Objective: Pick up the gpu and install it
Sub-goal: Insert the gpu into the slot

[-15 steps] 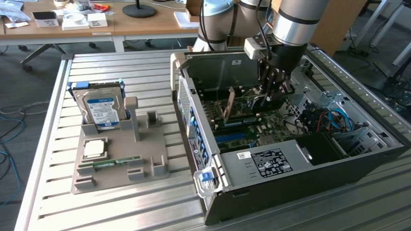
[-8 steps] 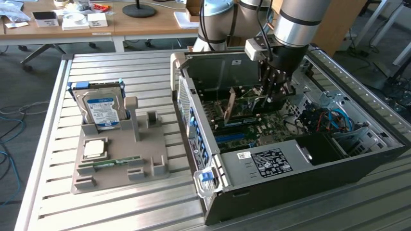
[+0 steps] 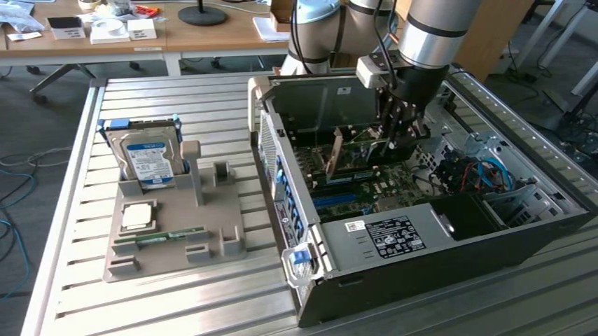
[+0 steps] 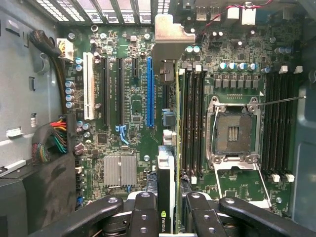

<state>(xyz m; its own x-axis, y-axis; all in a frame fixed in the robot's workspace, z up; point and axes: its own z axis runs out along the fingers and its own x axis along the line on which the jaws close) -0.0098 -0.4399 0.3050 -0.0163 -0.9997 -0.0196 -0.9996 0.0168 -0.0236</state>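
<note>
A slatted metal counter (image 3: 178,301) carries an open computer case (image 3: 439,273) laid on its side, so the motherboard (image 4: 123,98) faces up toward the arm. The gripper (image 4: 170,210) reaches down inside, its jaws narrowed onto the gpu (image 4: 166,173). The card is held edge-down over the board, just beside the blue slot (image 4: 149,91), its silver bracket toward the case's rear openings, likely so that its connector edge meets a slot squarely.
</note>
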